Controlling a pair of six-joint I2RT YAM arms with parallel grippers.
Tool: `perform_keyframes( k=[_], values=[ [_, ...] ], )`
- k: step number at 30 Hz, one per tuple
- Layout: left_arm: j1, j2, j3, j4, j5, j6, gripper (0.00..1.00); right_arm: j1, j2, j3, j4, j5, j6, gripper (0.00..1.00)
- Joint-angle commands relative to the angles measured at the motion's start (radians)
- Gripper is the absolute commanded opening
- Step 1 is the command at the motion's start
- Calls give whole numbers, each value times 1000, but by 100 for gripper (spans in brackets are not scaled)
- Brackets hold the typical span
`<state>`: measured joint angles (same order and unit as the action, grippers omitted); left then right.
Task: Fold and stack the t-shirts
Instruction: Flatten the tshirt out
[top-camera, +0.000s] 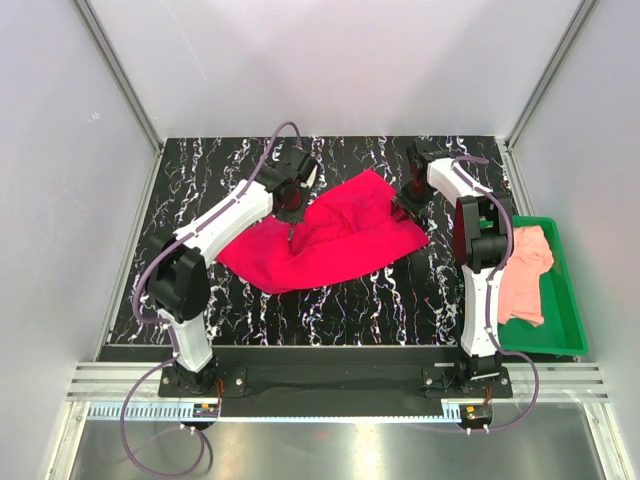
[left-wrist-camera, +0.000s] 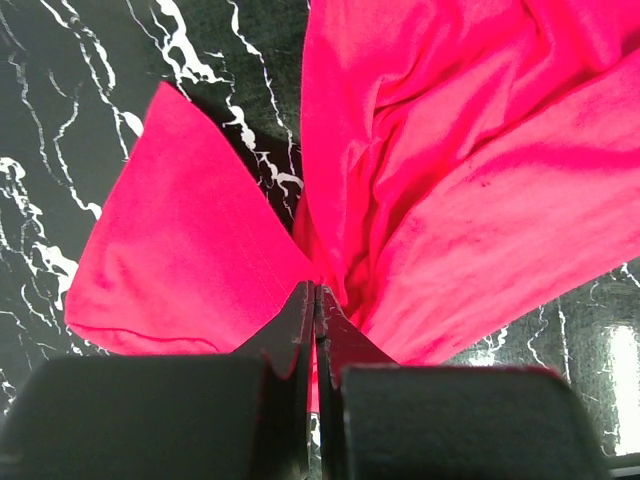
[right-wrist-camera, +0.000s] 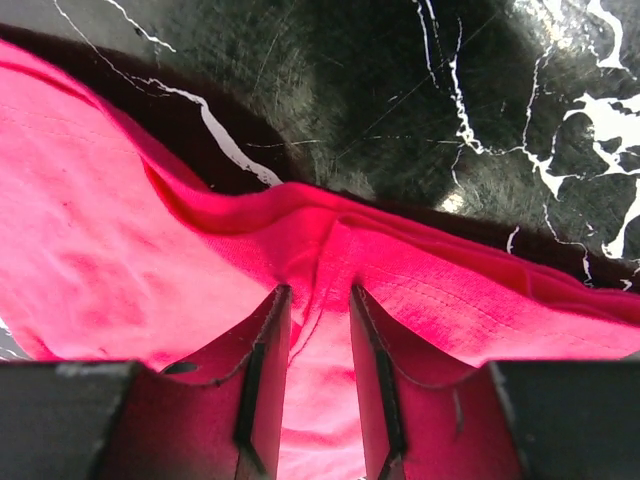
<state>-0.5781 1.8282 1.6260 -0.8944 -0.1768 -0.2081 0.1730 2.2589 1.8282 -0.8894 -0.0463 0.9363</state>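
A: While the crimson t-shirt (top-camera: 325, 235) lies crumpled on the table (top-camera: 400, 290), who holds it?
B: Left gripper (left-wrist-camera: 315, 300), pinched shut on a fold; right gripper (right-wrist-camera: 320, 300) stands part open astride its right hem. Salmon t-shirt (top-camera: 525, 275): green tray (top-camera: 565, 300), right.

Vivid crimson t-shirt (top-camera: 330, 235), salmon-pink t-shirt (top-camera: 525, 270), green tray (top-camera: 562, 300), black white-veined table (top-camera: 400, 295)

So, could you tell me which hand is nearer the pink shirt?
Right: the right hand sits left of the pink shirt, on the red shirt; the left hand is farther left.
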Motion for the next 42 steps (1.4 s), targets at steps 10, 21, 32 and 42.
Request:
perform_keyframes(
  k=[10,21,32,42],
  values=[
    [-3,-156,14,-12,-38,-27,0,2,-16,-23,-17,14,10,25],
    [10,-264,34,9,-139,-80,0,2,-105,46,-75,83,-39,0],
    [338,-146,376,214,66,-140,0,-9,-99,353,92,96,-67,0],
    [451,-63,727,661,252,-88,0,-38,-139,713,398,54,-21,0]
  ],
)
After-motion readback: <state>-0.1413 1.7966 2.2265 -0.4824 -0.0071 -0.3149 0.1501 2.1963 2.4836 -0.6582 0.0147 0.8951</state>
